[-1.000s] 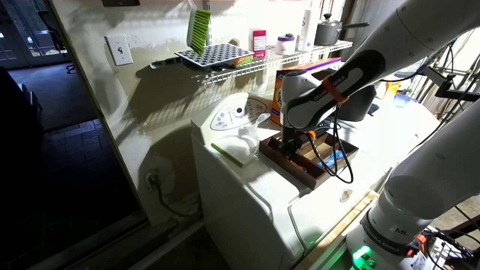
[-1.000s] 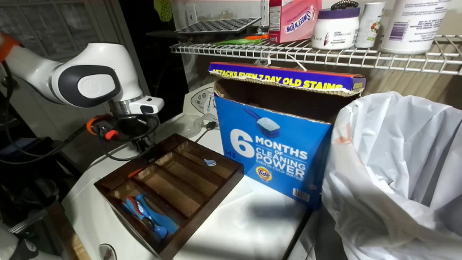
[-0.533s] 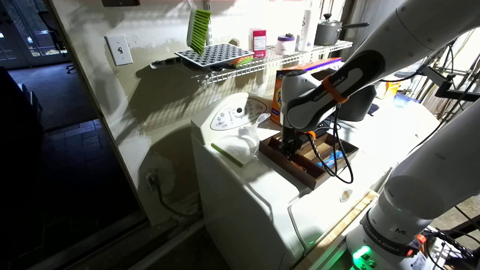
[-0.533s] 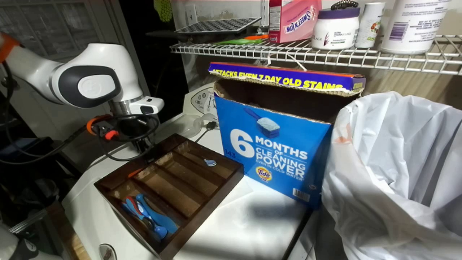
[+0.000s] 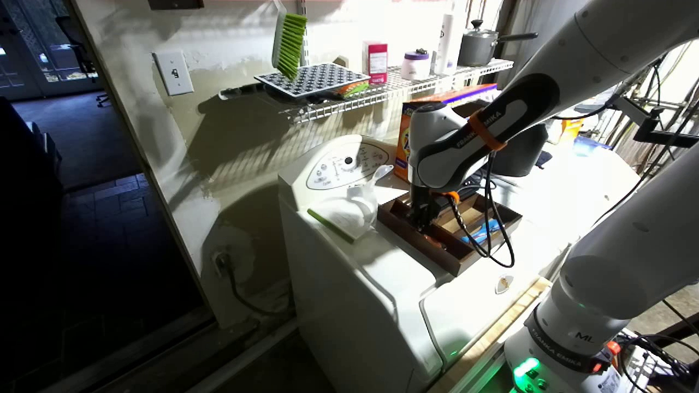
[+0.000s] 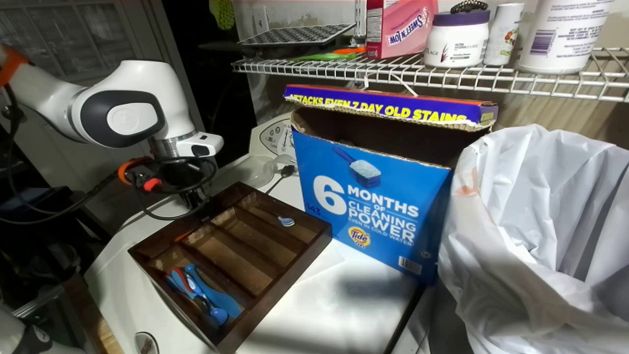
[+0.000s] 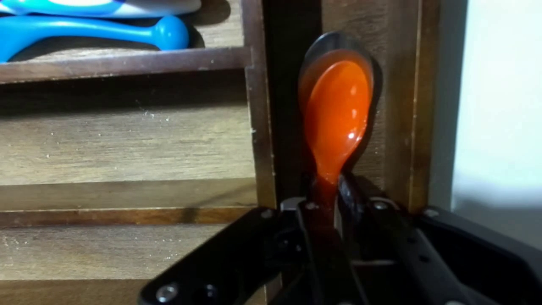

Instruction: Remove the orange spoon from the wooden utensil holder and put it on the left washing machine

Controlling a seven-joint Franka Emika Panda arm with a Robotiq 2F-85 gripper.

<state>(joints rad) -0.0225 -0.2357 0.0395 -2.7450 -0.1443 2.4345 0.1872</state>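
Wrist view: my gripper (image 7: 327,181) is closing around the handle of the orange spoon (image 7: 338,112), bowl over a metal-looking spoon (image 7: 332,41) in the side compartment (image 7: 381,148) of the wooden utensil holder (image 7: 423,84)! In an exterior view, I'm down in the holder's side nearest the left edge of the left washing machine (image 5: 393,267). In an exterior view, a blue box (image 6: 383,231) stands toward the back-right corner; just a sliver of orange shows beside me.
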